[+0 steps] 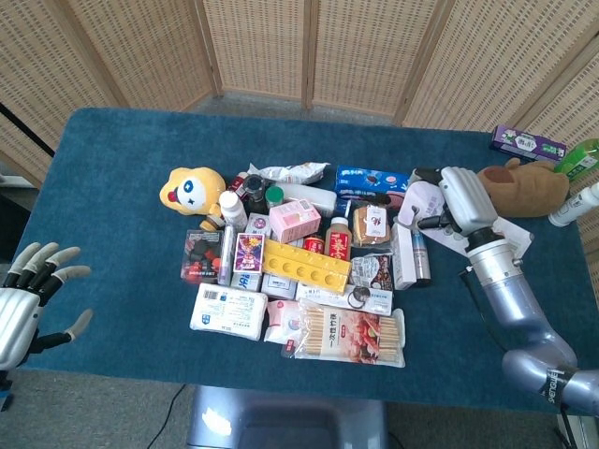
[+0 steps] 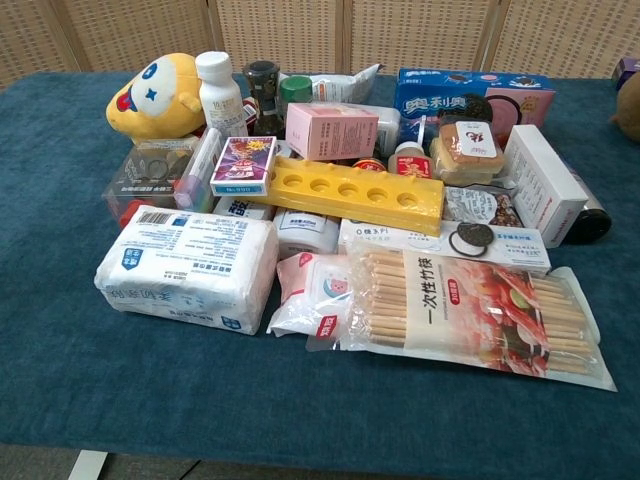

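- Left hand (image 1: pixel 21 307) — at the near left edge of the table (image 1: pixel 112 168), fingers spread apart, holding nothing, well apart from the pile.
- Chopsticks packet (image 2: pixel 470 310) — nearest item of the pile, lying flat at the front.
- White tissue pack (image 2: pixel 185 265) — front left of the pile, just beside a small pink packet (image 2: pixel 310 290).
- Yellow tray (image 2: pixel 355 190) with round holes — middle of the pile, resting across other boxes.
- Pink box (image 2: pixel 330 130) and card box (image 2: pixel 243 163) — behind and left of the tray.
- White carton (image 2: pixel 545 185) — right side of the pile, beside a dark tube (image 1: pixel 419 262).
- Right hand (image 1: pixel 459 201) — raised at the right end of the pile, fingers closed on a pale lilac packet (image 1: pixel 415 199), which sits just right of the blue biscuit box (image 1: pixel 379 180).
- Yellow plush toy (image 1: pixel 192 190) — far left of the pile.
- Brown plush toy (image 1: pixel 524 187) — beyond the right hand, near the purple box (image 1: pixel 527 142) at the far right corner.
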### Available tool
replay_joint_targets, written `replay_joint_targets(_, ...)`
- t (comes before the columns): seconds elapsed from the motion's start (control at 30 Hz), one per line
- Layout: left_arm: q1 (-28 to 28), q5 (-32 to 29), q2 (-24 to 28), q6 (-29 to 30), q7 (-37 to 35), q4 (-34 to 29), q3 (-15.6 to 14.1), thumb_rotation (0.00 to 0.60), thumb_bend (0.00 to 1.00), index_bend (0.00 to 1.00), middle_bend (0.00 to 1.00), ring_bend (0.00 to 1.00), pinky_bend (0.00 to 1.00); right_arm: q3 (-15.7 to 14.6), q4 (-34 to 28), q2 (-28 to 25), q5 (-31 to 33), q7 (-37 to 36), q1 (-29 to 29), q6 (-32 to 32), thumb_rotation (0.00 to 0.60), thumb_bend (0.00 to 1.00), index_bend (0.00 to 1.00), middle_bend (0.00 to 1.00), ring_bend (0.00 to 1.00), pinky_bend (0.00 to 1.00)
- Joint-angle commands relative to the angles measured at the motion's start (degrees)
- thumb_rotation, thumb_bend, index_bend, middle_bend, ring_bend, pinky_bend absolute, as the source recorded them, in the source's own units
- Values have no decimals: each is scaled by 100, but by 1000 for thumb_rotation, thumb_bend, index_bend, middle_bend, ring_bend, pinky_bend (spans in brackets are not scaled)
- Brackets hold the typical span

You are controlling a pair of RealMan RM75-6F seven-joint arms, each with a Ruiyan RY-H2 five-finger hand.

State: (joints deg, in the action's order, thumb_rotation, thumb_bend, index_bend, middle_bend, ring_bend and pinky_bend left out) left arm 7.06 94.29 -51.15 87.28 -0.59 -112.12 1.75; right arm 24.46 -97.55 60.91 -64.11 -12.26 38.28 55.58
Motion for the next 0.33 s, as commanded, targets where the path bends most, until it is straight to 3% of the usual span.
replay_joint_targets(0.03,-13,20,11,26,-20,17,-4,520,363,292,190,111,0,30,-91,-65,50,24,8,28,600,58,600,1000,1000,706)
replay_joint_targets(0.33,-32,80,53,88,-71,37,3,519,363,292,190,112,0,25,-249,-156,105,92,4,125,598,61,600,1000,1000,704)
